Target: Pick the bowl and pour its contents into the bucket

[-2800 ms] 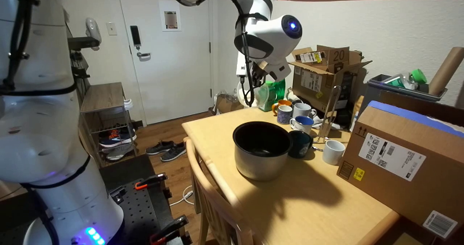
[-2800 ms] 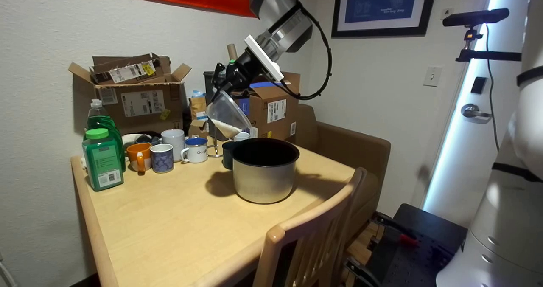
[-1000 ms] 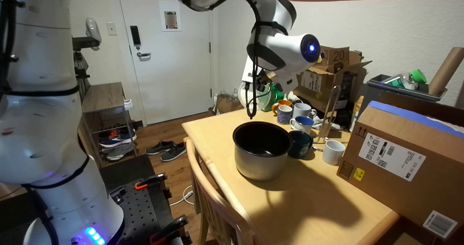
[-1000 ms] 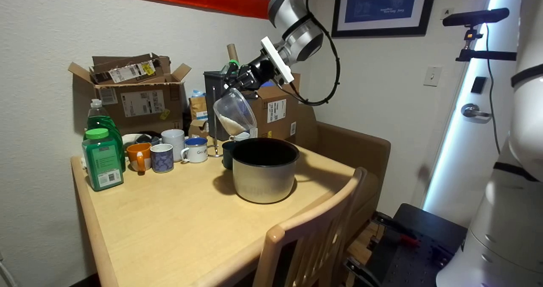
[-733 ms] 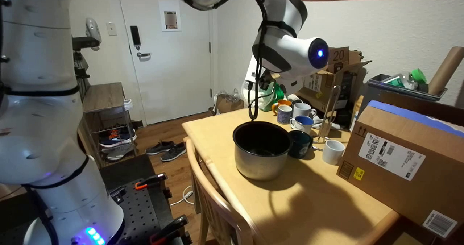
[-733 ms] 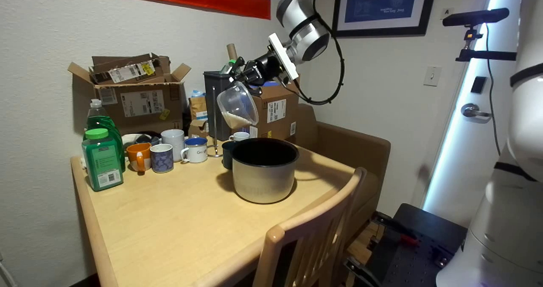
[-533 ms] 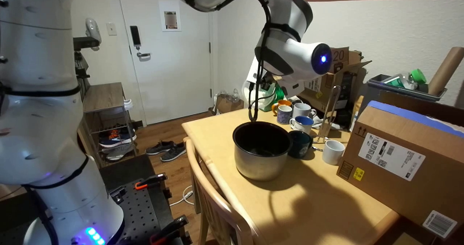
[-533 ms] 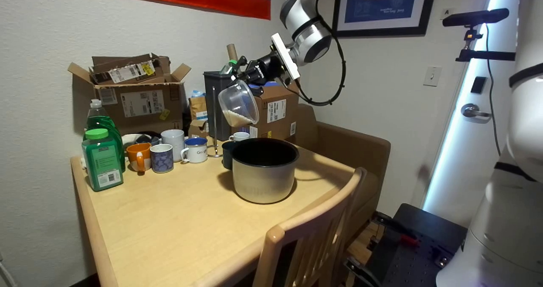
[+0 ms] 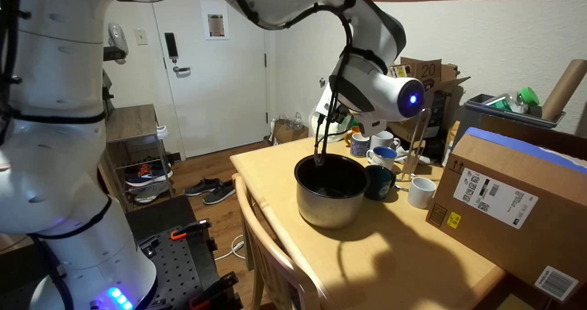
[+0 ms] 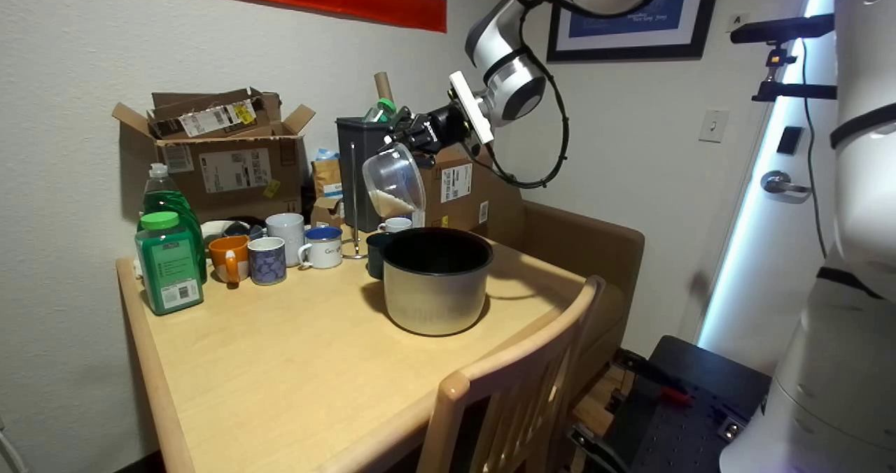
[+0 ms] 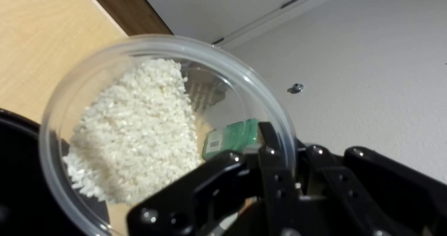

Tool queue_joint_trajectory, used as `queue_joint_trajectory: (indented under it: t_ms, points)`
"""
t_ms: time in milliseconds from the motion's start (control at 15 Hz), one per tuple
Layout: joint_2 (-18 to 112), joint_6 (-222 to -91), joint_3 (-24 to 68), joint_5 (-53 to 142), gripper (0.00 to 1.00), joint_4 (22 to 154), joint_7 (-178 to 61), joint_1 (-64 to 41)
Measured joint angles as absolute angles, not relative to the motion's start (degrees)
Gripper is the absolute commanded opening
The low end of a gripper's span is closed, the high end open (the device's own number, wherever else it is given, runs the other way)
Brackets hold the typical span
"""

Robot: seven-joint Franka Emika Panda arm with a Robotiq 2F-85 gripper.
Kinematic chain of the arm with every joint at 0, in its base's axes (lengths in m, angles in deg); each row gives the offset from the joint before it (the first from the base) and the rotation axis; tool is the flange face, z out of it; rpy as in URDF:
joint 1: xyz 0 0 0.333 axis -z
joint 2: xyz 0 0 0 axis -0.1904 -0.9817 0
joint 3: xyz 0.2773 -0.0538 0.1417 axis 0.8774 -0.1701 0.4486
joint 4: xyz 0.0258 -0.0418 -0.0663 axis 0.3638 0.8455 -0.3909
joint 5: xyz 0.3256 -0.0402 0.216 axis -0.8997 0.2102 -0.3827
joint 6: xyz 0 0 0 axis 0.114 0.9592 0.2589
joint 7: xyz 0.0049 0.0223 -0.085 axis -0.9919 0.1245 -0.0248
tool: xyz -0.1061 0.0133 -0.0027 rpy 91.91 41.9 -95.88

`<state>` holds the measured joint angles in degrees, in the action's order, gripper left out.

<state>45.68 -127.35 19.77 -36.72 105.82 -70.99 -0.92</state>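
Observation:
The bowl [image 10: 393,179] is clear plastic with white rice [image 11: 139,134] in it. It is tilted, with its opening towards the bucket, and the rice lies gathered at its lower side. My gripper [image 11: 284,148] is shut on the bowl's rim, with a finger on each side of the wall. In an exterior view the gripper [image 10: 402,137] holds the bowl above and beside the bucket. The bucket [image 10: 435,298] is a silver-grey pot with a black inside, upright on the table [image 9: 394,250]. It also shows in an exterior view [image 9: 328,209] and at the wrist view's lower left [image 11: 21,173].
A dark mug [image 9: 379,184] stands close against the bucket. A white cup [image 9: 422,192], a blue-lined mug [image 10: 323,248], an orange mug [image 10: 229,259] and green bottles [image 10: 170,263] stand along the back. A metal stand [image 10: 355,200] rises behind the bowl. A chair [image 10: 518,382] stands at the table's edge.
The gripper has carried the bowl a little towards the bucket and tilted it further. In the last half second the arm has come down slightly. The bucket has not moved.

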Motion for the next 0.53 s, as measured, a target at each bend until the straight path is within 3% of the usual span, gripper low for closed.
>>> queue_joint_trajectory:
  t_ms: [533]
  points:
    - [40.79,-121.09,18.78,-39.95,0.02,102.64,-70.99,1.48]
